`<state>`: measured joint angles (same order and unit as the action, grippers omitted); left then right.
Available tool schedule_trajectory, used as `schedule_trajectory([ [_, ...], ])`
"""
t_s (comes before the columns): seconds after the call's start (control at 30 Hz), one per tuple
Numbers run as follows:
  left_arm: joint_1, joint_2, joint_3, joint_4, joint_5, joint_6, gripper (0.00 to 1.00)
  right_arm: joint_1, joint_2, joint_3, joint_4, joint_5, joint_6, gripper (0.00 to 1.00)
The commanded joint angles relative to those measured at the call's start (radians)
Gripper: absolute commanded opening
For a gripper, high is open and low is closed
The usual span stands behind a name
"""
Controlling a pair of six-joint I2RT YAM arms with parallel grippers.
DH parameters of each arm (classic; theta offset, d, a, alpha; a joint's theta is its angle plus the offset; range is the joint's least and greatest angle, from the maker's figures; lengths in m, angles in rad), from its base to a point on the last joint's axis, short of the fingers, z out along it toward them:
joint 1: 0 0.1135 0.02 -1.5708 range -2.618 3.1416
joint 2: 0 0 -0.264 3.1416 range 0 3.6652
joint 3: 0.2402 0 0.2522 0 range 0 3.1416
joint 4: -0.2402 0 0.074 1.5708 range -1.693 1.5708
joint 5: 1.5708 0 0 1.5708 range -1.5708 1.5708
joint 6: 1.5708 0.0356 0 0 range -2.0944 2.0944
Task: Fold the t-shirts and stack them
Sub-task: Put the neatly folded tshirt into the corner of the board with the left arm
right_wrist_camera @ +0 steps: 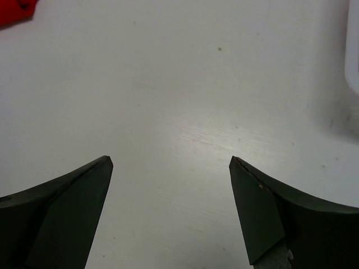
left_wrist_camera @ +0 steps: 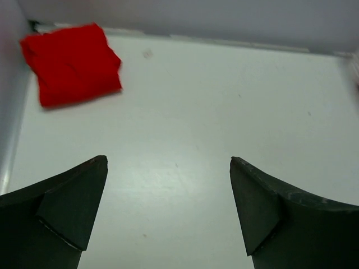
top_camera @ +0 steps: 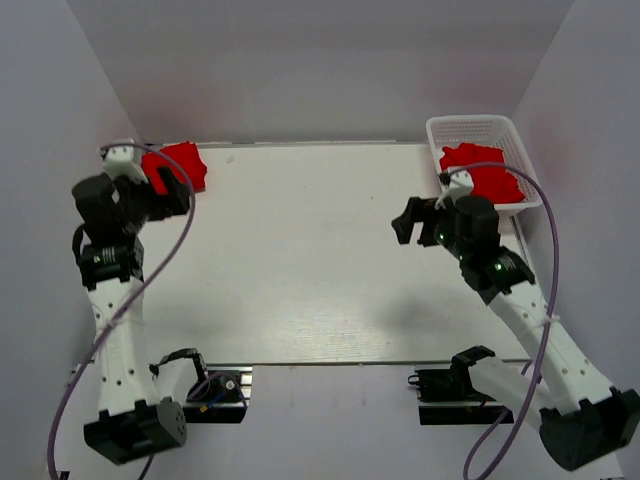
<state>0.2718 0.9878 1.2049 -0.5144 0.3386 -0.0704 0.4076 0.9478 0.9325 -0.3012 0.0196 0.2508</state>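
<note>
Red cloth, top view: one folded t-shirt (top_camera: 180,165) is sitting at the far left corner of the counter (top_camera: 300,270). A crumpled red heap (top_camera: 483,175) is lying in the white basket (top_camera: 480,128) at far right. I can't tell how many shirts it's hiding.
Tools, top view: the left tool (top_camera: 172,195) is hanging just beside the folded t-shirt, and the right tool (top_camera: 408,222) is hovering near the basket.
Left wrist view: its jaws are gaping wide over bare counter, gripping nothing. The folded t-shirt is lying up-left, well apart.
Right wrist view: also gaping wide, carrying nothing. A red sliver is peeking in at the top-left corner.
Handling: I'm guessing it's soft, light and floppy, so it'll be sagging and bunching. I'd be pinching a top fold of the heap, then taking a shoulder with each tool.
Count: I'm counting one folded t-shirt, one red heap, one basket and two tools.
</note>
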Motion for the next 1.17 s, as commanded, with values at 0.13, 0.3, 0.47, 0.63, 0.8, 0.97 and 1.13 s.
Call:
schedule_trajectory([
  [0.13,-0.071,-0.279,-0.244,-0.044,0.16,-0.014,1.0,-0.001,-0.289,-0.3,0.033,0.094,0.036,0.91],
  [0.3,-0.109,-0.383,-0.327,-0.094,0.145,0.021,1.0,0.0,-0.463,-0.411,0.083,0.16,0.133,0.91],
  [0.47,-0.118,-0.462,-0.36,-0.091,0.102,0.021,1.0,-0.001,-0.518,-0.494,0.12,0.141,0.168,0.91],
  [0.63,-0.118,-0.462,-0.358,-0.092,0.09,0.021,1.0,-0.001,-0.483,-0.488,0.112,0.117,0.168,0.91],
  [0.8,-0.118,-0.462,-0.358,-0.092,0.089,0.012,1.0,-0.001,-0.507,-0.501,0.116,0.132,0.176,0.91],
  [0.97,-0.118,-0.462,-0.358,-0.092,0.08,0.012,1.0,0.0,-0.532,-0.506,0.111,0.141,0.177,0.91],
  [1.13,-0.118,-0.452,-0.349,-0.101,0.08,0.012,1.0,0.002,-0.529,-0.503,0.112,0.131,0.179,0.91],
])
